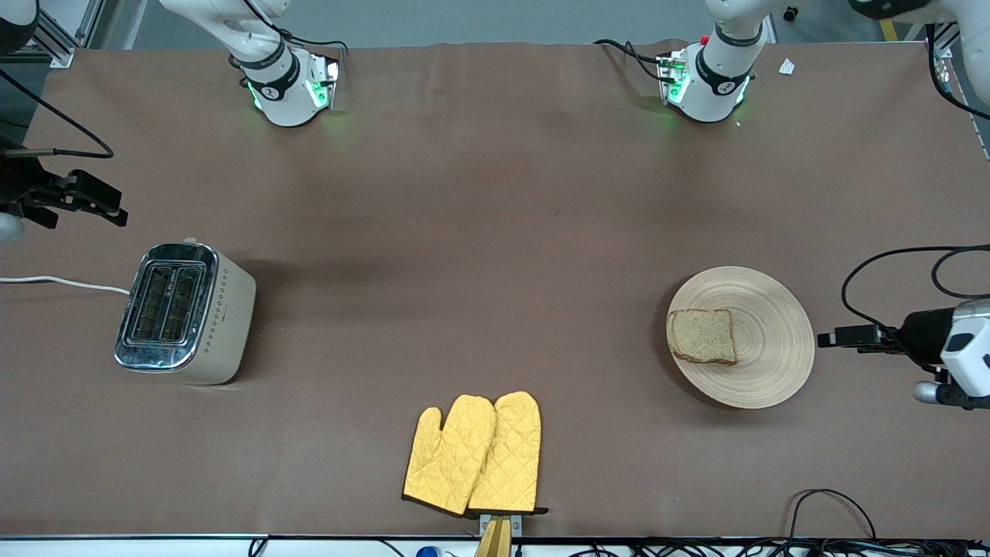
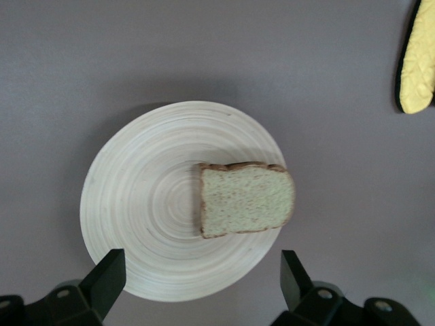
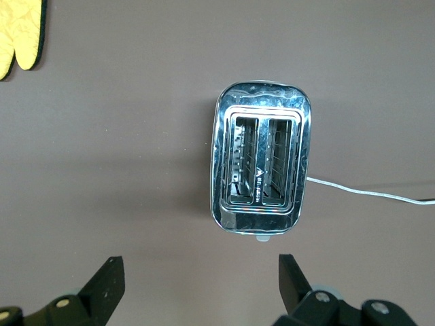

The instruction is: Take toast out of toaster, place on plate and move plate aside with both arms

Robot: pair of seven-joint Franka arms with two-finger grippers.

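We see the toast (image 1: 702,336) – squarish, speckled light brown, darker crust – lying on the ringed beige plate (image 1: 766,340), lower right of the front frame. Left end effector (image 1: 831,339) beside the plate and right end effector (image 1: 116,215) both gape empty.

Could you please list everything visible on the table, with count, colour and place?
toast: one, light brown, on the plate, toward its edge nearest the table's middle.
plate: one, pale beige, toward the left arm's end of the table.
toaster: one, cream and chrome, slots empty, toward the right arm's end.
oven mitts: two, yellow, overlapping, nearest the front camera.
table: one, brown cover.
left claw: one, black, open, beside the plate.
right claw: one, black, open, above the table by the toaster.
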